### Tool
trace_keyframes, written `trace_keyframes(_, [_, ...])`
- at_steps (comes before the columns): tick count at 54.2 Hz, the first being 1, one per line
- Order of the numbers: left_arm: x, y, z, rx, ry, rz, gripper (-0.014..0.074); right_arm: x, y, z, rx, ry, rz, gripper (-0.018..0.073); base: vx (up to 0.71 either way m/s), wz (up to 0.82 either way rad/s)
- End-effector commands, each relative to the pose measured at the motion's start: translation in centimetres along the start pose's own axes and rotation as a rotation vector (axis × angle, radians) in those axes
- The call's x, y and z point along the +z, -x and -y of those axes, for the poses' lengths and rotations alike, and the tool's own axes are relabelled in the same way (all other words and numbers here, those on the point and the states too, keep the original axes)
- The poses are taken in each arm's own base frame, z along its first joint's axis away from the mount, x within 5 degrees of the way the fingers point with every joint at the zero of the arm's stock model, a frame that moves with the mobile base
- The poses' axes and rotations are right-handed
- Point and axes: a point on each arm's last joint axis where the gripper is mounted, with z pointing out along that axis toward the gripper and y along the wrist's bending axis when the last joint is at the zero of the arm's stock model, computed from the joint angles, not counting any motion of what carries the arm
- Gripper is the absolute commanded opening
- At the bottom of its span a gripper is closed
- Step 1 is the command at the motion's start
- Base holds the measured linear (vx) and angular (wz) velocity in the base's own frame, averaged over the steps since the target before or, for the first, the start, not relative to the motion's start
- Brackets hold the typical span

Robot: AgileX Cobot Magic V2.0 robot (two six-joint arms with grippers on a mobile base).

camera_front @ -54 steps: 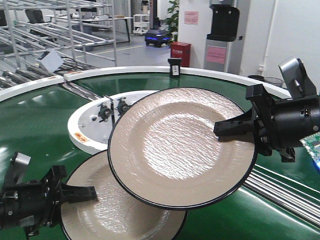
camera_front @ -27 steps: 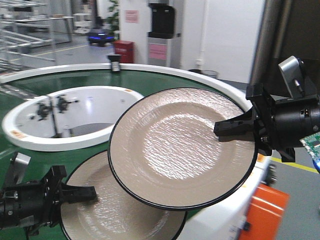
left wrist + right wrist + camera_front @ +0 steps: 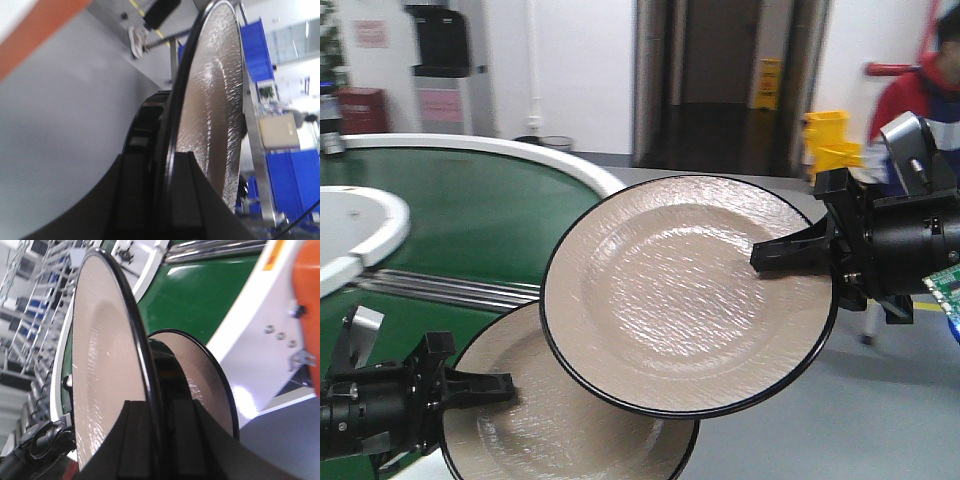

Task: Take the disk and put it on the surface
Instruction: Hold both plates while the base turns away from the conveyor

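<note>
Pinching rims only: my right claw (image 3: pixel 767 258) is clamped on the upper disk (image 3: pixel 670 290), left claw (image 3: pixel 503 385) on the lower disk (image 3: pixel 550 430); both likely stiff, slick, breakable.

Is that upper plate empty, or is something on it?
Empty. The upper plate shows a bare, textured beige face from rim to rim; only the right gripper clamps its edge.

Left gripper (image 3: pixel 485 385) at lower left and right gripper (image 3: pixel 775 258) at right: matte black, angular, with tapered jaws, each topped by angular black parts.
</note>
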Motion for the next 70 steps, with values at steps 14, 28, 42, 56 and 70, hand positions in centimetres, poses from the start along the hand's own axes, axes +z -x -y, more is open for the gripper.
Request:
trace_keyframes(14, [-0.97,0.50,3.09,-0.025,-0.155,0.043,-0.0001,-1.62,0.80,-2.81,0.005,0.113,0.105,-0.0005,-0.07,-0.67])
trace_keyframes(28, [-0.97,0.50,3.09,-0.025,-0.155,0.043,-0.0001,-1.62,0.80,-2.81,0.005,0.113,0.105,-0.0005,0.03,-0.59])
trace_keyframes(42, [-0.97,0.50,3.09,-0.025,-0.155,0.043,-0.0001,-1.62,0.80,-2.81,0.005,0.113,0.105,-0.0005,0.14,-0.56])
trace_keyframes(56, [-0.97,0.50,3.09,-0.025,-0.155,0.043,-0.0001,-1.62,0.80,-2.81,0.005,0.113,0.105,-0.0005,0.22,-0.57])
trace_keyframes(70, [-0.97,0.50,3.09,-0.024,-0.155,0.043,-0.0001,-1.62,0.80,-2.81,0.005,0.113,0.105,-0.0005,0.28,-0.44])
